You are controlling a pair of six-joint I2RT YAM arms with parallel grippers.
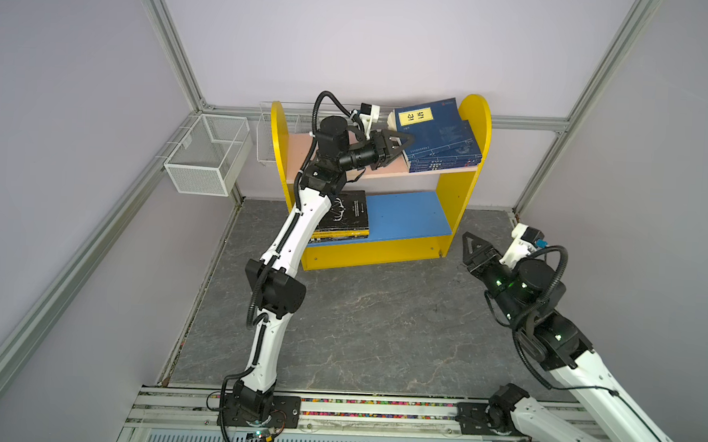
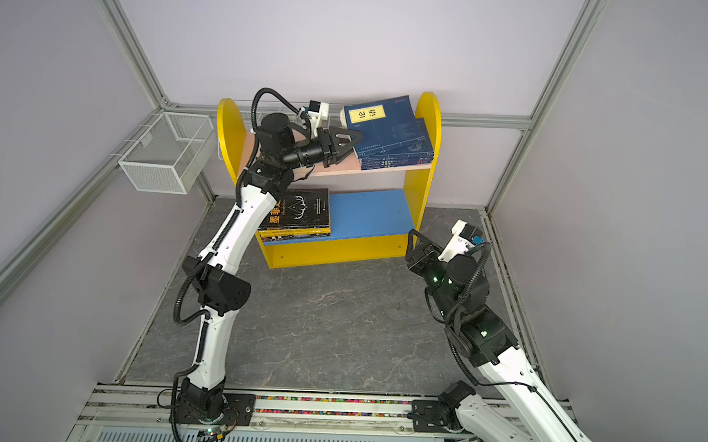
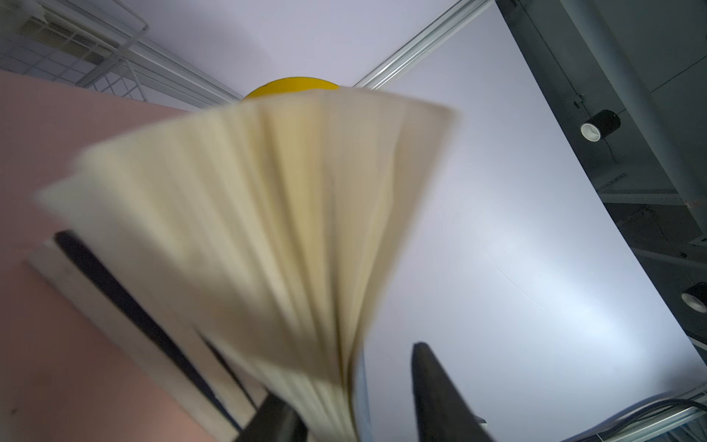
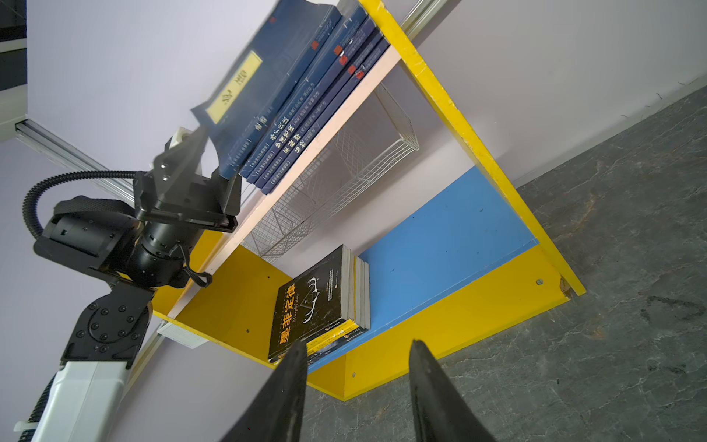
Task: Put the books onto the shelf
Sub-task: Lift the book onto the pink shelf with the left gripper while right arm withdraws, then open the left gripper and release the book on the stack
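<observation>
left gripper (image 1: pixel 404 145): jaws apart, astride the top navy book (image 1: pixel 432 126) page edge on the shelf (image 1: pixel 478 112) pink board (image 1: pixel 384 171)
right gripper (image 4: pixel 359 344): jaws apart, empty, beside the shelf

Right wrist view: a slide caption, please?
Left end effector at top navy book on pink board; black-topped stack on blue board.

A robotics lab cell: aluminium framing (image 1: pixel 168 33), plain lilac panels (image 1: pixel 374 36), two arms (image 1: pixel 267 342) bolted to a rail (image 1: pixel 376 407).
</observation>
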